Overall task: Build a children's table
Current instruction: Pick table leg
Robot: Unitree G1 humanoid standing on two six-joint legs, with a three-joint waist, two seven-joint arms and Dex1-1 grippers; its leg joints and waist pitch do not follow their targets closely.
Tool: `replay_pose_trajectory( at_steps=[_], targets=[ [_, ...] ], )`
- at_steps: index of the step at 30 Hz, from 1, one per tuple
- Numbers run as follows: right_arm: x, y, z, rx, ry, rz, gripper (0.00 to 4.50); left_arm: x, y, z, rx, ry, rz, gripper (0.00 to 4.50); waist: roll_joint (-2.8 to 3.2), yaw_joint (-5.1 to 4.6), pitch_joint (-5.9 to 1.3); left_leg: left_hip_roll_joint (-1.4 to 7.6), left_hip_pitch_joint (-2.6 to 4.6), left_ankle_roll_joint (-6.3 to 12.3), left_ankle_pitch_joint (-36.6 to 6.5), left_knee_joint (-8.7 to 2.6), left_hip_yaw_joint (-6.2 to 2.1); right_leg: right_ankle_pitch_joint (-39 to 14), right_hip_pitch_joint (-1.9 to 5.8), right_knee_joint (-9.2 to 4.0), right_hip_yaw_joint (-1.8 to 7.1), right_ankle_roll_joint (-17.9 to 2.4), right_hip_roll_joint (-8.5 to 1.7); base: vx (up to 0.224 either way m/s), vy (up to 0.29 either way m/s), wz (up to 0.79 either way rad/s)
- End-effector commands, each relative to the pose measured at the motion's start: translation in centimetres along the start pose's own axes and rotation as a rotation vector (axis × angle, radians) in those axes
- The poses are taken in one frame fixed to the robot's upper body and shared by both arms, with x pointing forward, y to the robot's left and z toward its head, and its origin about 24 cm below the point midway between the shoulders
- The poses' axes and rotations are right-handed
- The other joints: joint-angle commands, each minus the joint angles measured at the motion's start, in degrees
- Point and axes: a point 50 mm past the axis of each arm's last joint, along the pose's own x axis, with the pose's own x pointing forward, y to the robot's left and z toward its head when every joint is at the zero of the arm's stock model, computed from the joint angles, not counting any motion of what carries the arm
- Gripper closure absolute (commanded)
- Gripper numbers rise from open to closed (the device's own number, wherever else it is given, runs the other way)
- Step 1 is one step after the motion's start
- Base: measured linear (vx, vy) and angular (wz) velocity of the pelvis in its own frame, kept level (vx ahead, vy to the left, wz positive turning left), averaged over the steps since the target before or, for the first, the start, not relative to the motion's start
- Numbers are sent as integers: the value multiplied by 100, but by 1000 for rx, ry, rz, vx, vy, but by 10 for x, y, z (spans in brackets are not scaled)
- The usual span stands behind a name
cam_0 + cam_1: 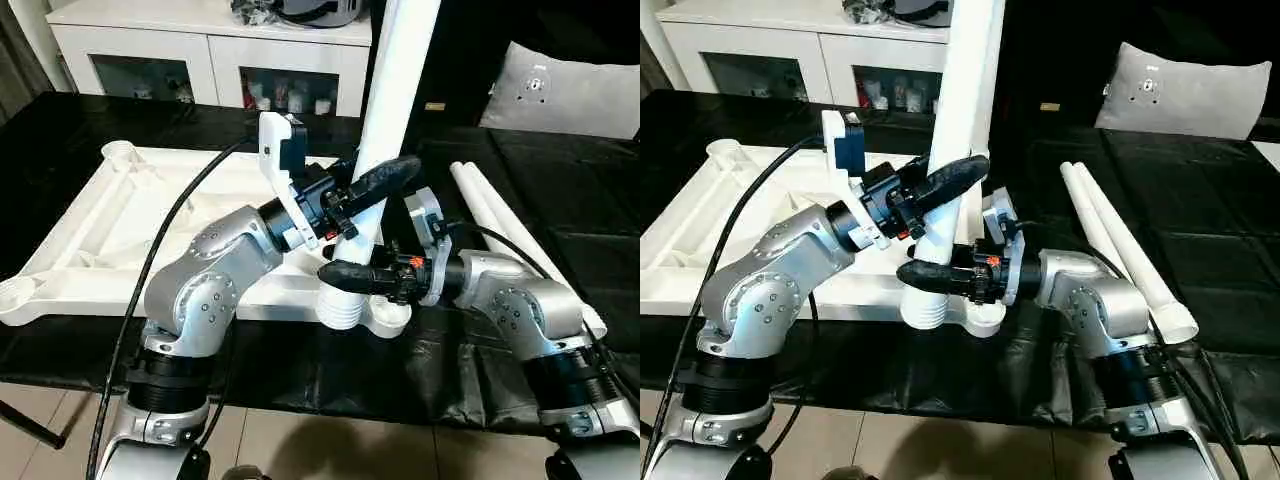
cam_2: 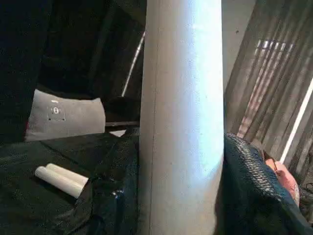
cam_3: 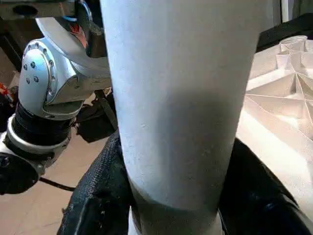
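Observation:
The white table top (image 1: 120, 220) lies upside down on the black-covered surface, ribbed underside (image 3: 283, 98) up. One white leg (image 1: 400, 60) is held in the air beside its near right corner socket (image 1: 385, 318), the leg's ribbed end (image 1: 343, 310) showing just left of the socket. My left gripper (image 1: 392, 170) is shut on this leg, a black finger (image 2: 254, 186) on each side. Lower down, my right gripper (image 1: 345, 268) is shut on the same leg (image 3: 181, 98) just above the ribbed end, its fingers (image 3: 98, 196) hugging both sides.
Two spare white legs (image 1: 500, 220) lie side by side on the black cover to the right. A white cabinet (image 1: 210, 40) with glass doors stands behind the table top. A grey cushion (image 1: 570, 90) rests at the back right. Bare floor runs along the near edge.

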Motion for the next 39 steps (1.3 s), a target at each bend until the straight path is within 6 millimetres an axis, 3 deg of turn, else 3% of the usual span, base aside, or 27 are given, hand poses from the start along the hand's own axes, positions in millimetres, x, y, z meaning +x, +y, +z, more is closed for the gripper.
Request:
replay_pose_trajectory(
  at_steps=[1,3,6,7,8,15,25,30,31,32,35,39],
  targets=[
    [1,-1,3,18,-2,-4,260,5,-3,2,27,2,-15,268,-84,7,-413,236,0,284,-376,-336,-12,-1258,356,-402,271,-819,-461,0,0,0],
    [0,-2,2,9,6,-12,260,6,-2,0,23,8,-7,268,-108,1,-414,242,2,283,-369,-336,-9,-1256,357,-399,273,-814,-463,0,0,0],
    [1,-2,1,3,5,-18,260,7,-1,-1,11,17,25,268,-96,4,-419,244,4,281,-352,-330,-10,-1230,356,-393,273,-818,-465,0,0,0],
    [2,-2,0,-3,4,-29,260,9,-1,-3,2,27,23,212,-98,0,-416,244,5,280,-354,-334,-11,-1244,354,-395,272,-815,-464,0,0,0],
    [2,-2,0,-5,4,-33,261,9,-1,-3,-1,30,20,198,-100,-2,-415,240,1,282,-357,-331,-9,-1256,355,-399,272,-812,-464,0,0,0],
    [9,-12,-8,-42,21,-181,261,14,-19,-9,1,76,-90,148,-56,-6,-416,243,6,181,-388,-343,-17,-1293,339,-397,272,-792,-471,0,0,0],
    [18,-19,-5,-104,-57,-291,262,19,-31,-12,2,86,-150,67,-49,-25,-415,248,14,151,-491,-355,-16,-1188,345,-388,280,-837,-469,0,0,0],
    [18,-21,-6,-93,-110,-307,262,18,-28,-7,-38,33,-124,61,-39,-27,-416,247,16,173,-490,-352,-15,-1092,352,-381,280,-877,-464,0,0,0],
    [17,-22,-6,-93,-115,-325,262,17,-27,-5,-55,11,-114,34,-45,-30,-413,243,9,172,-476,-352,-13,-1070,355,-379,282,-887,-461,0,0,0],
    [16,-23,-6,-94,-131,-342,262,17,-25,-2,-72,-22,-101,27,-9,-26,-414,242,8,158,-486,-351,-15,-1054,352,-384,283,-911,-464,0,0,0],
    [12,-26,-4,-98,-170,-408,262,14,-21,5,-124,-93,-87,21,-25,-14,-417,241,21,100,-523,-352,-9,-1079,346,-380,281,-985,-466,0,0,0],
    [9,-27,-10,-98,-115,-440,262,8,-15,13,-106,-152,-53,0,-13,-35,-403,228,12,132,-602,-360,-13,-1185,365,-407,275,-867,-440,0,0,0]
  ],
)
